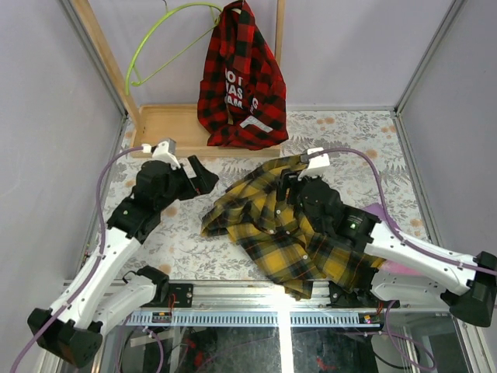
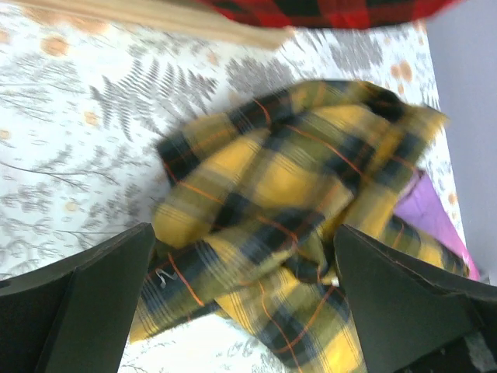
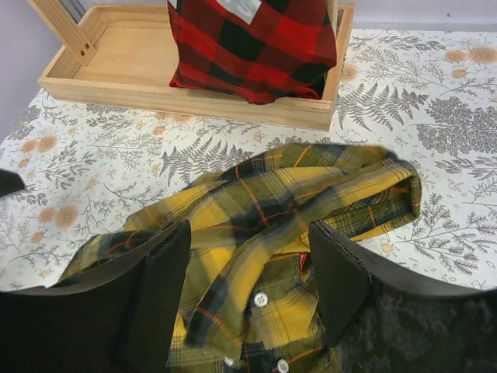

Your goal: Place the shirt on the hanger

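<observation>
You have a big table with a leaf and fern pattern on it. At the far side stands a wooden rack with a flat tray for a base. The shirt, yellow and dark plaid with thin red lines, lies in a crumpled heap on the table. It is near the middle and a bit to the right, in front of the rack, and it is not on the hanger. A red and black plaid shirt with white letters hangs from the top of the rack, and its bottom rests in the tray. The hanger is thin green wire. It hangs up high on the rack, just to the left of the red shirt, with nothing on it. A bit of purple cloth peeks out from under the right side of the yellow shirt. Your left gripper is spread wide and holds nothing. It sits just to the left of the heap and does not touch it. Your right gripper is at the far edge of the heap, right above the shirt. Its fingers are apart, with folds of the cloth lying between them, not squeezed.
</observation>
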You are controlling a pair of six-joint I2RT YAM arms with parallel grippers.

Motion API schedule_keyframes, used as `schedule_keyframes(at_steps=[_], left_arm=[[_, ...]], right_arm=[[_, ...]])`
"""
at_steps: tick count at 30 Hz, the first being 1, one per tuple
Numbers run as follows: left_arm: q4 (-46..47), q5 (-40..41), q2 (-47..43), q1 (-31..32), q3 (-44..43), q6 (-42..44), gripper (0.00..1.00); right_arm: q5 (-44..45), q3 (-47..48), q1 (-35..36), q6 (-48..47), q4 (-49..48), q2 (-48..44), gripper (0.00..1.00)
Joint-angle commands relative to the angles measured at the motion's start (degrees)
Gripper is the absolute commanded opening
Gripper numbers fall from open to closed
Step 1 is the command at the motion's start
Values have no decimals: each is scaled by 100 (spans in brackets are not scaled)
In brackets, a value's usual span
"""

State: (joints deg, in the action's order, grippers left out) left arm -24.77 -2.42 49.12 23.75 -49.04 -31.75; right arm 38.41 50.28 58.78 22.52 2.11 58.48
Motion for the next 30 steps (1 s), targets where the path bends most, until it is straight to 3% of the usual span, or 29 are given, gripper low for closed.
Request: schedule_keyframes(at_steps=[1,6,11,17,22,25,30], left_arm=[[231,742,124,1026,-171,19,100],[-272,2955,471,3191,-631,-145,97],[-843,4834,1578,4709,-1404,-471,92],[-1490,5523,3392,5319,-2739,-781,86],[-2163,5724,4675,5398,-3775,-974,76],[-2615,5910,5243,5404,-4295,-1133,67],[-3172,5987,5770,5380,-4520,-1442,64]], right_arm=[[-40,510,6,423,1041,-303,71],[552,682,-130,1279,2650,-534,76],[-756,655,-1601,1501,3273,-603,76],[-2339,338,-2963,1335,3094,-467,77],[-4330,-681,-4337,1742,2202,-626,76],[-4750,-1128,-4725,1938,1965,-812,76],[-5140,-1500,-5140,2068,1871,-1048,75]])
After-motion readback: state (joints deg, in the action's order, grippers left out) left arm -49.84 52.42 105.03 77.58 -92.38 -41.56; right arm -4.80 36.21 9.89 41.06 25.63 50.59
